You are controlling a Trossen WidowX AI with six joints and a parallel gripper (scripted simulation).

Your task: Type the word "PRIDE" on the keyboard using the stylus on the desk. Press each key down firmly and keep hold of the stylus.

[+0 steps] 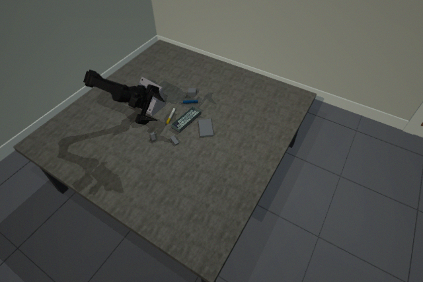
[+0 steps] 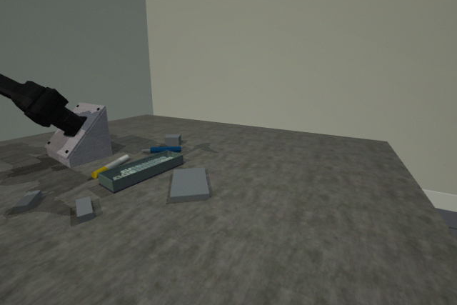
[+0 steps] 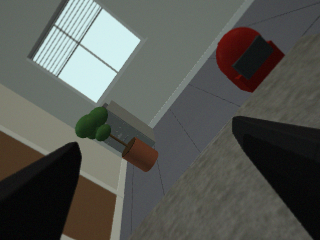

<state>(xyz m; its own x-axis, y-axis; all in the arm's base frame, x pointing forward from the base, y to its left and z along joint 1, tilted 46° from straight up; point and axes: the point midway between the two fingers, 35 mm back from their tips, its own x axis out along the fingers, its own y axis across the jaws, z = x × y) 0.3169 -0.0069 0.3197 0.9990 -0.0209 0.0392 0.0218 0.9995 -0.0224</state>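
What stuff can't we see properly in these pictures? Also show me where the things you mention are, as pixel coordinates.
- Letters on the keyboard (image 1: 186, 119) (image 2: 142, 171) keys: too small in the top and exterior views.
- The gripper's (image 1: 153, 106) (image 3: 157, 132) fingers in the exterior view: cut off by the left edge.
- The table's (image 1: 218, 170) (image 2: 276, 238) near edge, exterior view: cut off by the bottom edge.

From here it looks like a plain room, maybe an office: keyboard (image 1: 186, 119) (image 2: 142, 171) on the bench (image 1: 218, 170) (image 2: 295, 220), potted plant (image 3: 140, 154), blinds (image 3: 75, 35).
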